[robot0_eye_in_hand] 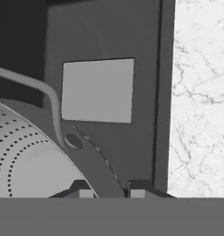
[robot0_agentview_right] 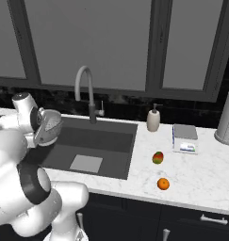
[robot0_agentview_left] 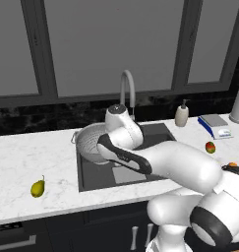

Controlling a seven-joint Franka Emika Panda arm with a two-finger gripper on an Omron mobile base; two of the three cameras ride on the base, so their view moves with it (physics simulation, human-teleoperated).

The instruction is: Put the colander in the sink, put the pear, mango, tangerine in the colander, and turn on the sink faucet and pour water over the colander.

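Silver-grey perforated metal forms the colander (robot0_agentview_left: 90, 141), a round bowl with a rim and a small side handle, held tilted over the left end of the sink (robot0_agentview_right: 113, 141) with the gripper (robot0_eye_in_hand: 111, 192) clamped on its rim. White marble counter (robot0_agentview_left: 22, 162) surrounds the dark sink; the pear (robot0_agentview_left: 38, 188) lies to its left, the mango (robot0_agentview_right: 157, 157) and tangerine (robot0_agentview_right: 163, 183) to its right. Behind the sink, the sink faucet (robot0_agentview_right: 85, 89) arches before grey window panes.

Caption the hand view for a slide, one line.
Tool shut on the colander rim, held above the dark sink beside the marble counter.
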